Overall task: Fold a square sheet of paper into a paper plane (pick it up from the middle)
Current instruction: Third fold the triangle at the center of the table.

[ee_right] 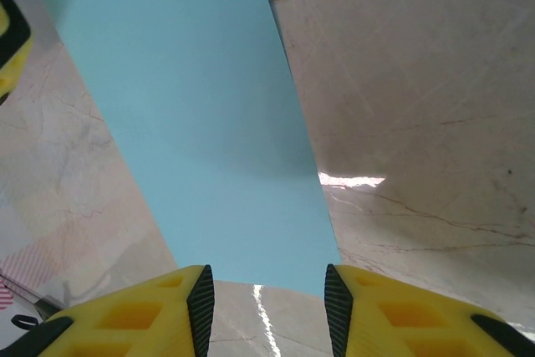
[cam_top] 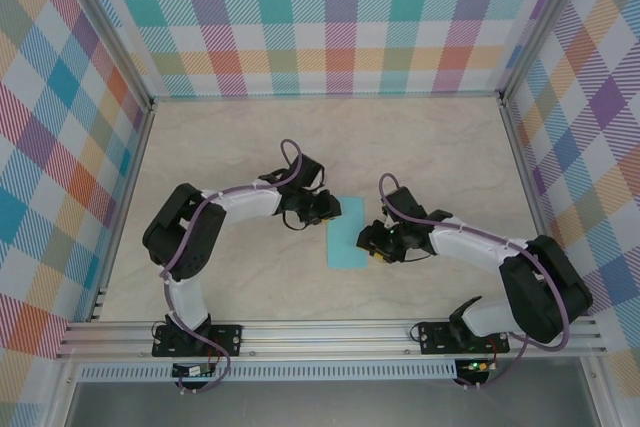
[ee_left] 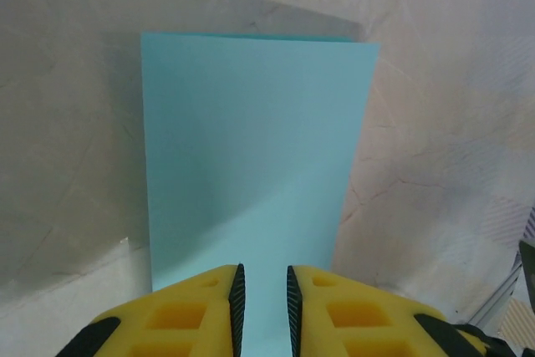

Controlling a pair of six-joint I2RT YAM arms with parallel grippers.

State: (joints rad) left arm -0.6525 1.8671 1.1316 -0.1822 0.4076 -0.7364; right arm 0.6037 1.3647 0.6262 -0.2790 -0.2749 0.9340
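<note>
**A:** Where is the sheet of paper (cam_top: 347, 232)?

**B:** It lies flat on the table (cam_top: 220, 147) between the 2 grippers, folded to a tall teal rectangle.

**A:** What about the left gripper (ee_left: 264, 294)?

**B:** It is at the sheet's upper left edge. Its jaws stand nearly together, with 1 narrow slit between them and teal showing through it. They do not pinch the paper.

**A:** And the right gripper (ee_right: 267, 298)?

**B:** It is at the lower right edge, jaws moderately apart and holding nothing. The paper's edge lies just at its fingertips, with bare table between them.
</note>
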